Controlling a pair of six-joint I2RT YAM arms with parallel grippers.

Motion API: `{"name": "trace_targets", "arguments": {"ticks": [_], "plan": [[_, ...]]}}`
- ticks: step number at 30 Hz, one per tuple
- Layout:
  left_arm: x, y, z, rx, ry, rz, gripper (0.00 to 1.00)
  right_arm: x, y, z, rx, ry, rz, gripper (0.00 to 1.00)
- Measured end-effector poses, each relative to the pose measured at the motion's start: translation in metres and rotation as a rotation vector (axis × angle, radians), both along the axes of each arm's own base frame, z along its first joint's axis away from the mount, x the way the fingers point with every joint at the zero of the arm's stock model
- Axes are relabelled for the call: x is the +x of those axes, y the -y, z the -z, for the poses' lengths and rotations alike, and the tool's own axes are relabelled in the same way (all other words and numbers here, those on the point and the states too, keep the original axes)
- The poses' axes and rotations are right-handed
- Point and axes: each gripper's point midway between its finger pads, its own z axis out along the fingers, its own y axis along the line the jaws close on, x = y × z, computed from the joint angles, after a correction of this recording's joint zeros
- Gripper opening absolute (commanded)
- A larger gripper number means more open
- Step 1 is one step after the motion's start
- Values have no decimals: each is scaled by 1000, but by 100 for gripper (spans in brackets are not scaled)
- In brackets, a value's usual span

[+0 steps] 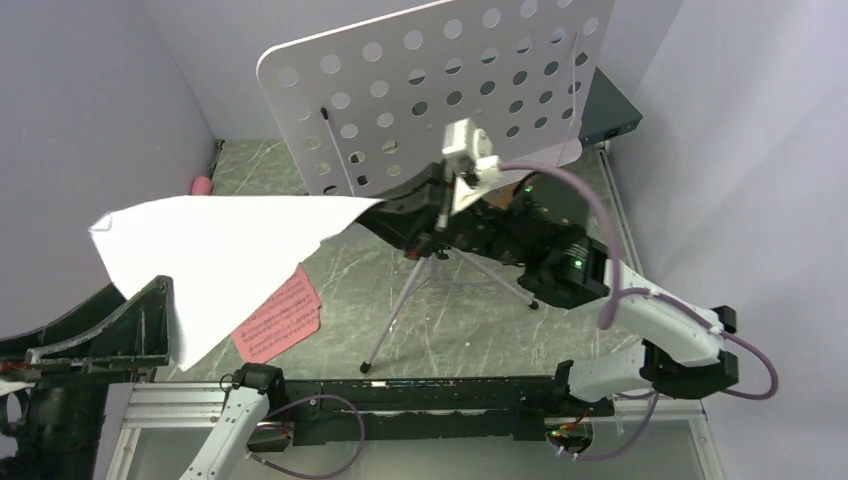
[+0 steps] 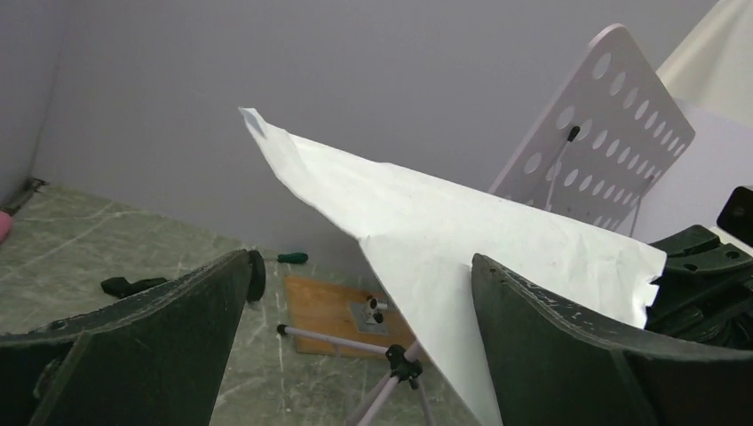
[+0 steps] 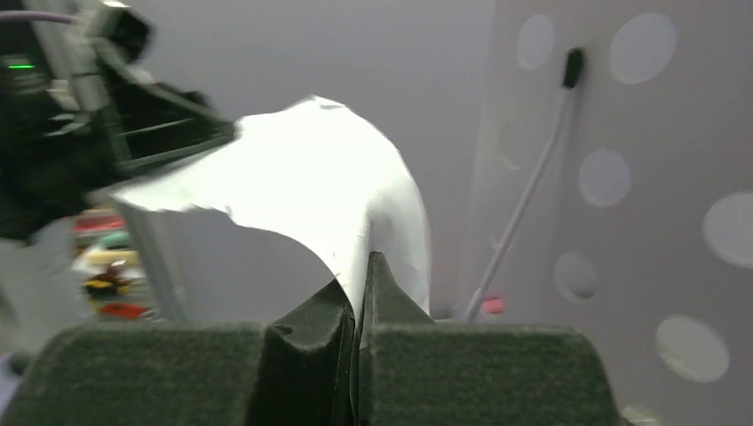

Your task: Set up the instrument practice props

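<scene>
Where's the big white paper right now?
In the top view the white sheet hangs in the air left of the music-stand desk, one corner pinched in the right gripper.

White arm shells (image 1: 660, 325), black joints (image 1: 690, 375), lavender cables (image 1: 603, 225), green LEDs (image 1: 577, 263), black scuffed pincer fingers (image 2: 550, 328)

The marbled grey-green table (image 1: 350, 272) carries pink sheets (image 1: 280, 318) near left, the tripod (image 1: 402, 311) standing mid-table, a pink microphone (image 1: 202, 185) far left and a dark box (image 1: 612, 108) far right.

There were one pale lavender perforated music-stand desk (image 1: 430, 80), one silver folding tripod (image 1: 398, 315), one large white paper sheet (image 1: 230, 240) and one green-handled screwdriver (image 2: 291, 258).
</scene>
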Motion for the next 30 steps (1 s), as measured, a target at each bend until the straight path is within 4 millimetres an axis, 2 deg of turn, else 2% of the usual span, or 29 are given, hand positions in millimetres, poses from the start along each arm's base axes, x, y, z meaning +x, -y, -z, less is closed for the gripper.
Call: {"name": "trace_targets", "arguments": {"ticks": [3,6,11,13,16,20,23,26,30], "plan": [[12,8,-1,-4,-25,61,100,-18,20,2,14,-75,-109,0],[37,24,7,0,-95,152,100,-27,32,12,-6,-151,-179,0],[83,58,25,40,-218,284,99,-24,46,33,-58,-280,-192,0],[92,68,29,64,-243,324,100,-23,53,40,-79,-323,-185,0],[95,80,24,100,-244,386,100,-23,65,55,-111,-367,-161,0],[91,90,13,129,-228,446,94,-21,85,94,-181,-441,-84,0],[91,104,19,138,-250,524,93,-15,94,133,-249,-519,-11,0],[103,117,44,131,-347,581,96,-10,97,177,-322,-614,44,0],[130,122,94,109,-551,555,96,-8,98,228,-415,-728,93,0]]}}
